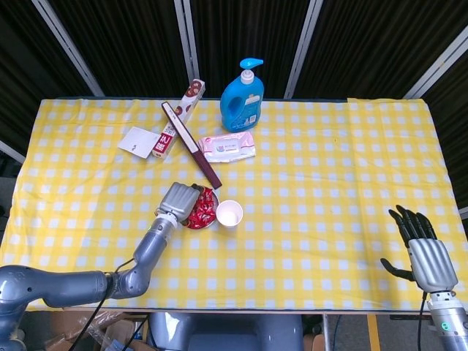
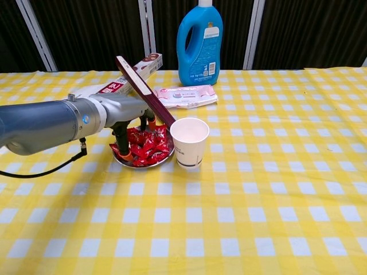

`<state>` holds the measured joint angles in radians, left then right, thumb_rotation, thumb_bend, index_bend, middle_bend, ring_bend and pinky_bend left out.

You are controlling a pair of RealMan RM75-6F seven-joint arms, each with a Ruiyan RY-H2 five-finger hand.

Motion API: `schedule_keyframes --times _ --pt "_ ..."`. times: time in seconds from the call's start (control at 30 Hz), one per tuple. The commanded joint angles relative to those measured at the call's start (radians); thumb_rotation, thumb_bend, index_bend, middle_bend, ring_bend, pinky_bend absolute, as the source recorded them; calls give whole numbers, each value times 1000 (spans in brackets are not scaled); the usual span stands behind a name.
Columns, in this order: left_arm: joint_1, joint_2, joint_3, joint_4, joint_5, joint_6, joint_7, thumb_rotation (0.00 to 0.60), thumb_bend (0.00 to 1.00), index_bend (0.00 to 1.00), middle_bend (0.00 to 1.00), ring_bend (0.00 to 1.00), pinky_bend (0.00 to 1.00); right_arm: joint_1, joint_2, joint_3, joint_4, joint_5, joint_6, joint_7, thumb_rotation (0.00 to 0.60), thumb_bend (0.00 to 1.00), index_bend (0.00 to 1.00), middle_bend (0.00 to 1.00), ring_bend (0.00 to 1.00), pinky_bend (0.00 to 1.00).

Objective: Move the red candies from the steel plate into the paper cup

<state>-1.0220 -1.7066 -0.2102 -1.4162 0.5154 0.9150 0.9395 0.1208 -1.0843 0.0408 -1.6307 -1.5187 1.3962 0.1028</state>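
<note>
The steel plate point(image 2: 166, 158) sits on the yellow checked tablecloth point(image 1: 329, 183), and a heap of red candies point(image 2: 146, 146) lies on it. The paper cup point(image 2: 190, 141) stands upright just beside the plate, on the side away from the left arm. I can see nothing in the cup from above.

The left hand point(image 1: 180, 201) is right over the plate. In the head view it covers the half of the plate that is farther from the cup. In the chest view its fingers point(image 2: 122, 143) point down into the candies, with orange tips at the pile. The fingers are spread a little. I cannot tell if they have pinched a candy or only touch the heap.

The right hand point(image 1: 424, 248) is well apart from the plate, near the table's front edge on the far side of the cup. Its fingers are straight and apart, and it holds nothing.

Behind the plate, a long dark red box point(image 1: 191, 145) lies slanted, with one end close to the plate's back rim. Past it are a pack of wet wipes point(image 1: 227, 147), a blue pump bottle point(image 1: 243, 99), a toothpaste box point(image 1: 178, 118) and a white card point(image 1: 137, 142).
</note>
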Motion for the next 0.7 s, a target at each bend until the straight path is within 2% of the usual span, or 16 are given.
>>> schedule_keyframes --times 0.03,0.17,0.33,0.5,0.7 --pt "-11 -16 6 18 -6 -2 -5 600 237 323 297 745 838 1 1 -1 -1 0 -1 2 600 278 0 0 0 0" --pt "-21 -36 14 41 -1 0 -14 600 300 398 404 756 847 2 1 -1 -1 -1 -1 6 600 277 0 0 0 0" --pt "-24 -53 29 62 21 16 -29 600 348 505 585 770 861 1 1 -1 -1 -2 1 13 600 277 0 0 0 0" --pt "-18 -48 33 68 51 38 -51 600 369 560 650 785 871 1 2 -2 -1 -5 3 17 600 277 0 0 0 0" --pt "-12 -20 22 55 76 55 -81 600 370 566 659 786 871 0 2 -3 0 -5 5 20 600 277 0 0 0 0"
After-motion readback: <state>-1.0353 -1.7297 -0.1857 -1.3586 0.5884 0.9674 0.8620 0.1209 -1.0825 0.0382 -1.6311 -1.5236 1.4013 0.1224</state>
